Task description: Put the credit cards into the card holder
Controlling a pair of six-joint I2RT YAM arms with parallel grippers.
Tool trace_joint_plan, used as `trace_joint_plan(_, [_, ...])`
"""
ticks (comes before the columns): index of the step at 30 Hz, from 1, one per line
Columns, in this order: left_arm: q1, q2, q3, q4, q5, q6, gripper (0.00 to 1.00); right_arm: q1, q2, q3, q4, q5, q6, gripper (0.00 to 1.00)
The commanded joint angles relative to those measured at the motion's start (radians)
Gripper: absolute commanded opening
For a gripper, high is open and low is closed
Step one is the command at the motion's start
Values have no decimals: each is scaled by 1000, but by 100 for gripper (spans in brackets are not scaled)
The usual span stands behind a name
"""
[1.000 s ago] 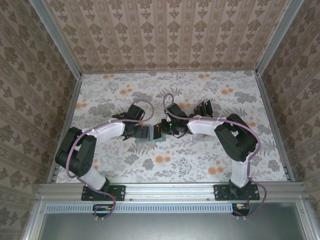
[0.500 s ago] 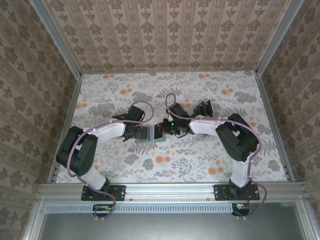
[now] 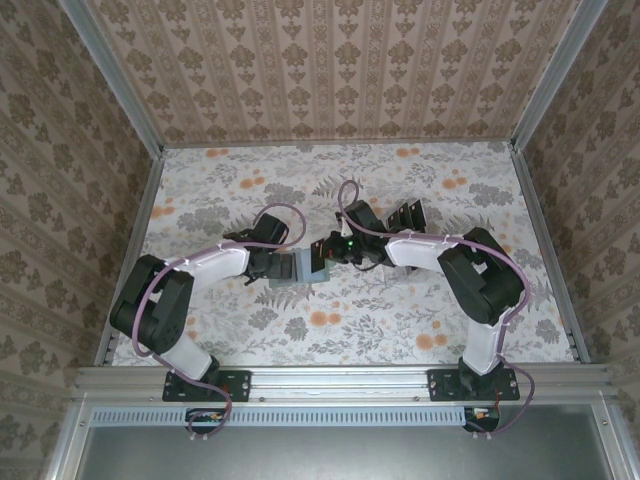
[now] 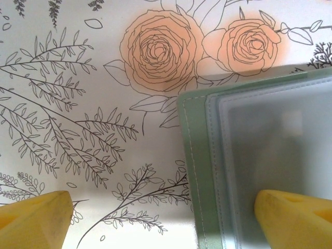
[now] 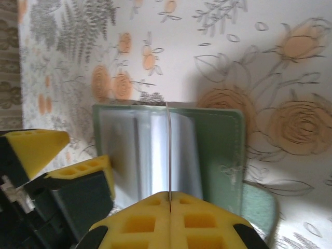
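A slotted rack (image 3: 406, 215) is set on the flower-printed tabletop (image 3: 230, 180), right of its middle, nearer the far edge. The tabletop is enclosed by patterned wall panels (image 3: 330, 70) and metal rails (image 3: 340, 380).

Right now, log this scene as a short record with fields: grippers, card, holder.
left gripper: open, fingers straddling one edge of the card holder
right gripper: shut on a credit card
credit card: edge-on above the holder's clear sleeves; whether it has entered a sleeve is unclear
card holder: lying open on the table
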Motion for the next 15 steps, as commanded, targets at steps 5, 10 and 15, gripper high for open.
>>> trace_joint_plan(5, [7, 13, -42, -83, -38, -6, 100, 2, 33, -32, 216, -111, 56, 0])
trace_joint_plan(10, [8, 20, -40, -79, -36, -5, 100, 5, 63, -26, 236, -121, 56, 0])
trace_joint_plan(15, [8, 22, -40, -79, -37, -8, 100, 7, 92, -24, 252, -128, 58, 0])
